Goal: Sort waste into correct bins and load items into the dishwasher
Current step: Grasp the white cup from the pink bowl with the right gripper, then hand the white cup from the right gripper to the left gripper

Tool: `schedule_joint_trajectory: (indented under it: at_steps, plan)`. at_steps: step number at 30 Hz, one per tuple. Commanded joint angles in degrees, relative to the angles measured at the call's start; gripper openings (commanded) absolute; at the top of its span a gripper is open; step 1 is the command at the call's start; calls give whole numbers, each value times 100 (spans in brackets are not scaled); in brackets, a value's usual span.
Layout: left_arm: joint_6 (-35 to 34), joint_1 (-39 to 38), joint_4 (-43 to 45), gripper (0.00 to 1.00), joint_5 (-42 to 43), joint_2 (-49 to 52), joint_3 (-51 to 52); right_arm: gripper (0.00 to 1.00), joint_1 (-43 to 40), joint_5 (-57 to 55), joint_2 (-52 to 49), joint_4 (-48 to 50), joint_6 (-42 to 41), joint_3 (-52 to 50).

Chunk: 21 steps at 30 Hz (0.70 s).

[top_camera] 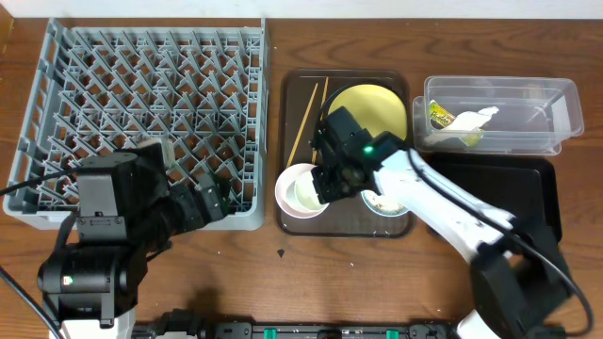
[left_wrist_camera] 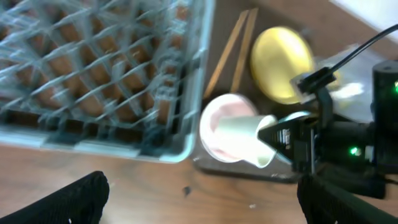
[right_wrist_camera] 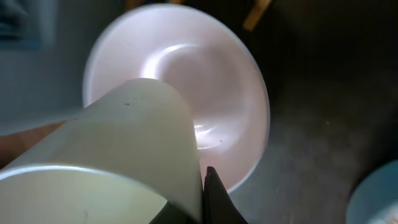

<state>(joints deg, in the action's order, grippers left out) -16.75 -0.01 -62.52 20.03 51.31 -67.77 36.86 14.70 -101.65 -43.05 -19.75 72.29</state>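
My right gripper (top_camera: 330,179) is shut on the small white cup (left_wrist_camera: 245,138) and holds it tipped on its side over the white-pinkish bowl (top_camera: 292,193). In the right wrist view the cup (right_wrist_camera: 118,149) fills the foreground, with the bowl (right_wrist_camera: 199,68) behind it. The bowl, the light blue bowl (top_camera: 384,202), the yellow plate (top_camera: 377,105) and the chopsticks (top_camera: 306,118) lie on the brown tray (top_camera: 297,89). My left gripper (left_wrist_camera: 199,205) is open and empty by the front edge of the grey dish rack (top_camera: 151,104). The green-yellow wrapper (top_camera: 440,116) and white tissue (top_camera: 471,122) lie in the clear tub (top_camera: 556,108).
The black tray (top_camera: 509,184) lies in front of the clear tub, partly under my right arm. A small dark speck (top_camera: 280,252) lies on the table in front of the brown tray. The dish rack holds no dishes.
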Motion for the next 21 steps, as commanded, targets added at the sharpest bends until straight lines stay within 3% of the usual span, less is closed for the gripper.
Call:
schedule_joint_trajectory:
  at_steps: [1,6,11,15,21]
  plan:
    - [-149,15,402,98,1025,-11,-111,1,-267,68,861,-24,7,57]
    - [-205,157,918,98,2549,146,-111,1,-881,925,1650,48,494,57]
    - [-201,262,1419,98,4592,570,-109,1,-1539,4133,2109,431,1591,57]
    - [-199,256,1768,98,5921,992,-109,1,-1515,5897,2149,1054,1665,55]
    - [-177,20,1766,98,6052,1106,-109,1,-1005,5923,2149,1827,1412,57]
